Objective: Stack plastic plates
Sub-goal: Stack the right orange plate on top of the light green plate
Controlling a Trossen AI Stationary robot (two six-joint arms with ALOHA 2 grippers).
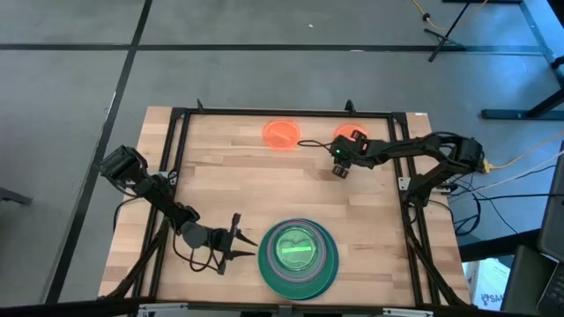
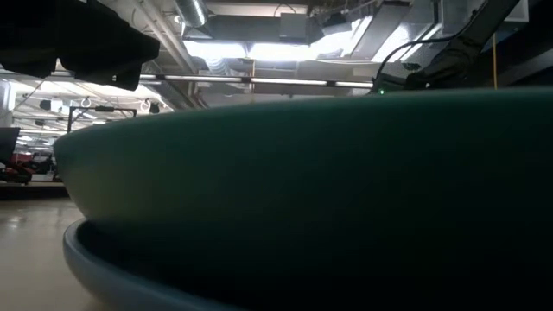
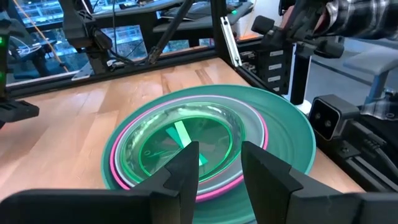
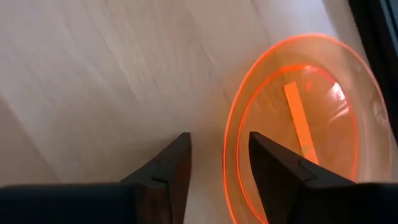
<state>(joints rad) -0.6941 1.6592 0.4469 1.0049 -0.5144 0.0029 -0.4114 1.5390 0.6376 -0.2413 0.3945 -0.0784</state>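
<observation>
A stack of plates (image 1: pixel 298 251) sits near the table's near edge: a neon green small plate (image 3: pixel 186 140) on top, then pale teal and magenta ones, a large green plate (image 3: pixel 286 134) and a blue one (image 2: pixel 104 276) at the bottom. My left gripper (image 1: pixel 240 245) (image 3: pixel 221 152) is open, just left of the stack and pointing at it. One orange plate (image 1: pixel 282 134) lies flat by the far edge. A second orange plate (image 4: pixel 305 118) (image 1: pixel 344 132) lies to its right. My right gripper (image 1: pixel 339 167) (image 4: pixel 219 140) is open above it, pointing down, the plate's rim between its fingers.
A black frame rail (image 1: pixel 282 113) runs around the tabletop. A small black camera box (image 3: pixel 326 118) stands off the table's near edge beside the stack. Bare wood (image 1: pixel 264 189) lies between the stack and the orange plates. A person's plaid sleeve (image 3: pixel 357 15) shows beyond the table.
</observation>
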